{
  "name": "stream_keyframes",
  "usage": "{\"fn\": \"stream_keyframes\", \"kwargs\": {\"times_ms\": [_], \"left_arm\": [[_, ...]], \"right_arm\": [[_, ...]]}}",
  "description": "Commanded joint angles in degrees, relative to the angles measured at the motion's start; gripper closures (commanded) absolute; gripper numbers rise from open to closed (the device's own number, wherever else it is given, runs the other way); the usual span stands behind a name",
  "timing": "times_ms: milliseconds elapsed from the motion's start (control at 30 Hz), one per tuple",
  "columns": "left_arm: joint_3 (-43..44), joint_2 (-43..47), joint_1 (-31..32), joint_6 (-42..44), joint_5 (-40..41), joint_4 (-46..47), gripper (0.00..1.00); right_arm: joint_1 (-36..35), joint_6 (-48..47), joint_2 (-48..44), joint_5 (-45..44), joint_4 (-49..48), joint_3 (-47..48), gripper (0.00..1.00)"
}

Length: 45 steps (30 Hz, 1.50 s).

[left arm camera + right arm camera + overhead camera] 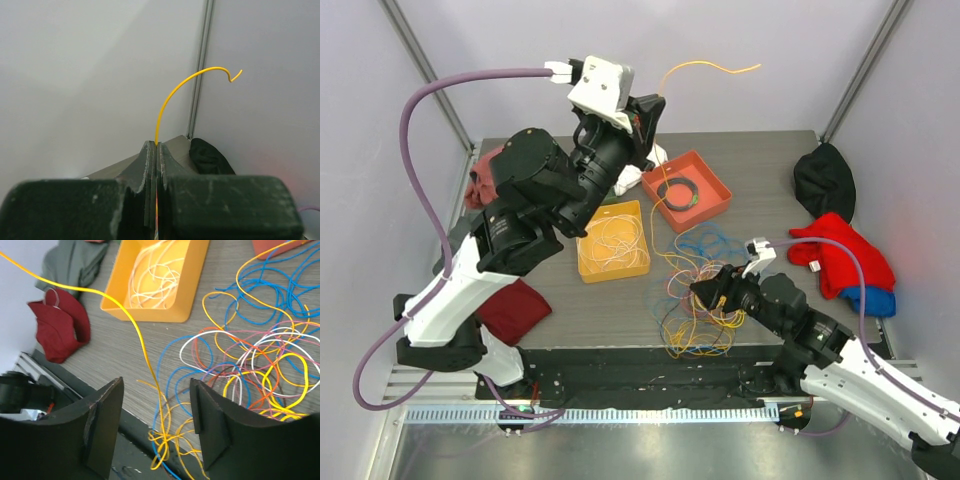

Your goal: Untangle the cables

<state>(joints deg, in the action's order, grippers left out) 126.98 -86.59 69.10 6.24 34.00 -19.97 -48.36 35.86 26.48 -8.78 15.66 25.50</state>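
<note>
The left gripper (156, 150), its dark ridged jaws pressed together, pinches a thin yellow cable (169, 100) that arcs up to a hooked tip at upper right. The right gripper (157, 412), its matte black fingers spread apart, hovers over the cables (250, 360), glossy multicoloured loops tangled at frame right on the grey woodgrain table (115, 355). A yellow plastic tray (145, 315) of pale wire sits at upper centre.

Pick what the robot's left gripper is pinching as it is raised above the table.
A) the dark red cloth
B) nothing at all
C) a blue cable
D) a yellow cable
D: in the left wrist view, a yellow cable sticks up from between the shut fingers of the left gripper.
</note>
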Motion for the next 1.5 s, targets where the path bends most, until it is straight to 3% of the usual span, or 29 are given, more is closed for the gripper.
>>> {"fn": "stream_keyframes", "kwargs": {"times_ms": [0,167,333,367,600,700,900,1100,1233,1367,1467], "left_arm": [[-1.03,1.86,-0.11,0.18,0.01,0.89,1.0],[-3.39,3.44,-0.11,-0.26,0.45,1.07,1.0],[-7.17,6.51,-0.11,-0.88,1.42,2.21,1.0],[-8.05,7.21,-0.11,-0.97,1.68,2.56,1.0],[-24.82,15.47,-0.19,-5.88,4.76,6.78,1.0],[-34.32,18.82,-0.46,-12.27,4.85,7.57,1.0],[-51.19,22.59,-0.72,-21.79,-1.46,12.48,1.0],[-65.79,27.26,-0.72,-24.35,-10.08,29.44,0.92],[-67.82,26.74,-0.72,-25.22,-13.42,31.56,0.85],[-70.63,25.77,-0.72,-27.76,-16.94,36.13,0.65],[-72.22,25.24,-0.72,-28.56,-18.35,39.12,0.57]], "right_arm": [[-0.07,-0.08,2.87,0.69,-4.31,-1.24,0.46],[-0.16,-1.66,9.01,-0.19,-9.33,0.43,0.68],[-0.16,-3.33,11.49,-2.2,-9.25,4.64,0.97],[-0.07,-3.68,11.49,-3.25,-8.55,5.69,0.99],[-0.16,-11.15,12.28,-8.09,0.49,27.98,0.99],[-0.16,-14.4,15.35,-7.92,2.79,36.95,0.99],[-0.07,-16.17,20.71,-7.05,4.47,46.56,0.99],[-0.16,-16.34,22.12,-6.78,5.6,49.65,0.99],[-0.07,-15.73,21.6,-7.13,5.78,47.98,0.99],[-0.16,-14.5,21.07,-7.22,5.43,45.61,0.99],[-0.07,-13.53,20.54,-6.96,5.08,43.68,0.99]]}}
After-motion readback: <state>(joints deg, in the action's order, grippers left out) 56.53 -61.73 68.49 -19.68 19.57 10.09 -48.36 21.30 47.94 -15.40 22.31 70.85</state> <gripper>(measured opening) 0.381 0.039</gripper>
